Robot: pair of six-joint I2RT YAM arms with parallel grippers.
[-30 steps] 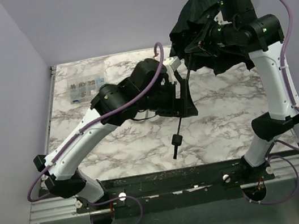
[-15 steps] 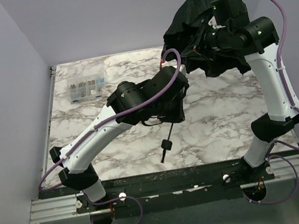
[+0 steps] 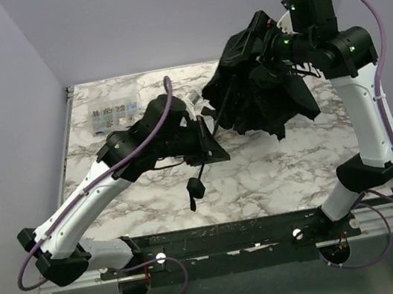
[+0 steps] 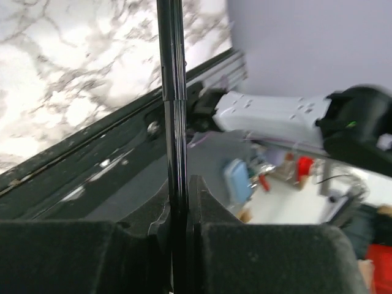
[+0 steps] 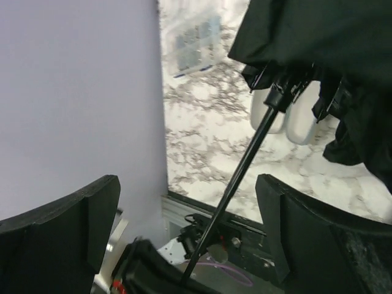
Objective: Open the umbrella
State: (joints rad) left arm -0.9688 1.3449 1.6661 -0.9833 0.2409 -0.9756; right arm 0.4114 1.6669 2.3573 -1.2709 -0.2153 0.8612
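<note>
Umbrella (image 3: 259, 95) half-spread, far right; left gripper (image 4: 179, 196) clenched on shaft (image 4: 171, 92); right gripper (image 5: 187, 190) released; next, probably spread canopy fully.

The umbrella (image 3: 259, 91) is hanging in matt, crumpled black cloth, while its shaft (image 4: 173, 92) is gleaming smooth and glossy. The pads (image 4: 269, 257) of the left gripper (image 4: 179, 202) are looking matt and faintly fuzzy. The table (image 3: 290, 165) is shining like polished marble.
</note>
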